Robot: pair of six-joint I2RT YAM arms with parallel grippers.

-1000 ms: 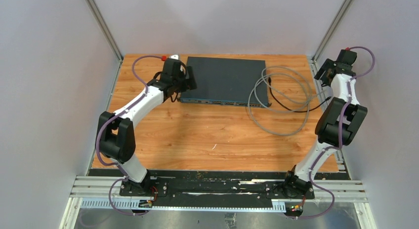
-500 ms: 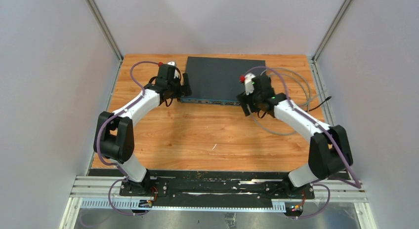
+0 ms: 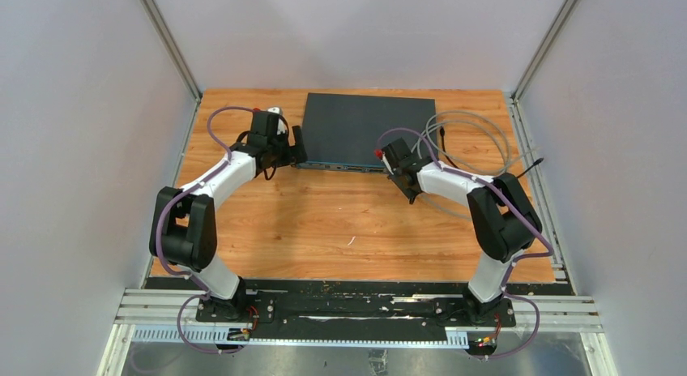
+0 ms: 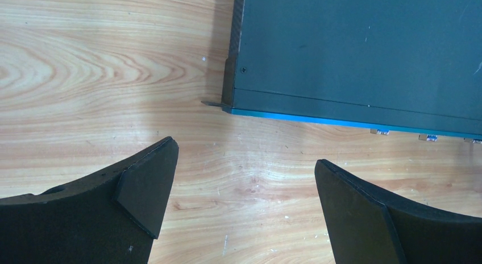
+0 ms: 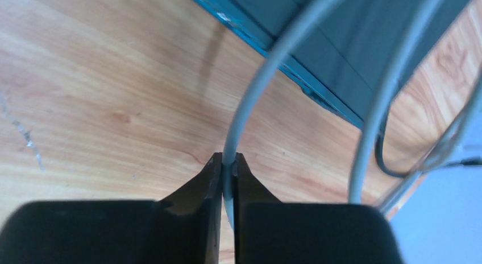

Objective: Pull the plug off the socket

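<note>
Dark network switch (image 3: 369,129): far centre of wooden tabletop (image 3: 324,222). Grey cable (image 5: 232,143): crosses the switch's near edge and coils to its right; plug too small to tell. Right hand (image 5: 227,170): clamped on the cable. Left hand (image 4: 244,159): fingers spread, empty, at the switch's near-left corner.

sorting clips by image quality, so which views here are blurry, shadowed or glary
Right wrist: the thin grey cable goes soft and out of focus toward the lens, while the wood-grain tabletop is fairly sharp. Left wrist: crisp, with a soft shadow beside the flat dark metal box. Top external: even light, no glare.
</note>
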